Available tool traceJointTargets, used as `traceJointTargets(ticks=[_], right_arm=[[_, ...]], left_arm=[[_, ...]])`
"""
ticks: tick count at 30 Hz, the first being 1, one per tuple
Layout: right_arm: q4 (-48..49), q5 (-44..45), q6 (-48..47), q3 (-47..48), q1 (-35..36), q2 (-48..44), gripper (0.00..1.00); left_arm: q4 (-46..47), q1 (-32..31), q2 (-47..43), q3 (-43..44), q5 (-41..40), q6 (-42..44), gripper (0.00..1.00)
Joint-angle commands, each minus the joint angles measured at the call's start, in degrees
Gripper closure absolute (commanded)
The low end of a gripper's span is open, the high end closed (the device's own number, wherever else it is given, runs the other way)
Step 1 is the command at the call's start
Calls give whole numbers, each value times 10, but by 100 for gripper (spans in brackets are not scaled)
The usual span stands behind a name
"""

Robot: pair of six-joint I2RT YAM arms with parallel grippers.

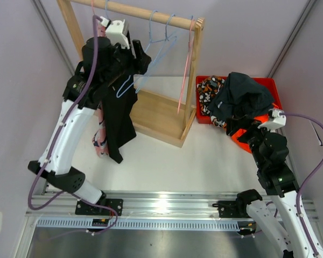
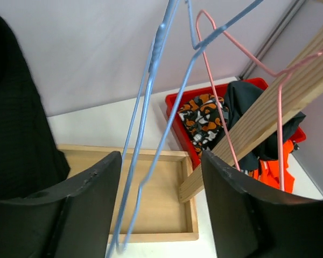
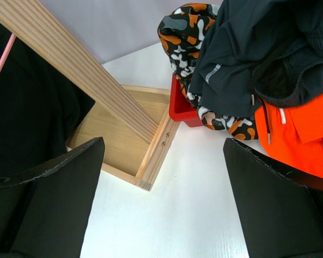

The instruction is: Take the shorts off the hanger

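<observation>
The black shorts (image 1: 118, 115) hang below my left arm at the left end of the wooden rack, with a bit of light-blue hanger wire (image 1: 124, 87) showing against their top. In the left wrist view the shorts (image 2: 16, 129) fill the left edge. My left gripper (image 1: 141, 58) is raised beside the rod. It (image 2: 160, 161) stands open, and the blue hanger wires (image 2: 142, 134) pass loosely between its fingers without being pinched. My right gripper (image 1: 239, 129) (image 3: 164, 145) hovers open over the white table beside the red bin, with nothing between its fingers.
The rack's rod (image 1: 151, 17) carries blue hangers (image 1: 159, 43) and a pink one (image 1: 185, 70) (image 2: 231, 107). Its wooden base tray (image 1: 161, 113) (image 3: 124, 145) sits below. A red bin (image 1: 264, 83) (image 2: 177, 129) of piled clothes stands at the right. A pink-and-blue item (image 1: 100, 137) shows beside the shorts.
</observation>
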Motion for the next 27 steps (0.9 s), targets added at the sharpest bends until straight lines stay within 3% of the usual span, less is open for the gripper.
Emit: traceJointTargets(ticks=[1, 7, 12, 27], right_arm=[[-7, 3, 7, 8, 5, -18, 1], [-22, 4, 3, 10, 6, -29, 1], [-29, 6, -1, 10, 5, -36, 1], [-31, -7, -2, 2, 6, -35, 1]], left_arm=[[-21, -1, -62, 32, -46, 41, 29], [-54, 39, -64, 84, -79, 73, 23], [-48, 89, -51, 83, -66, 75, 23], [-24, 155, 47, 136, -41, 68, 23]])
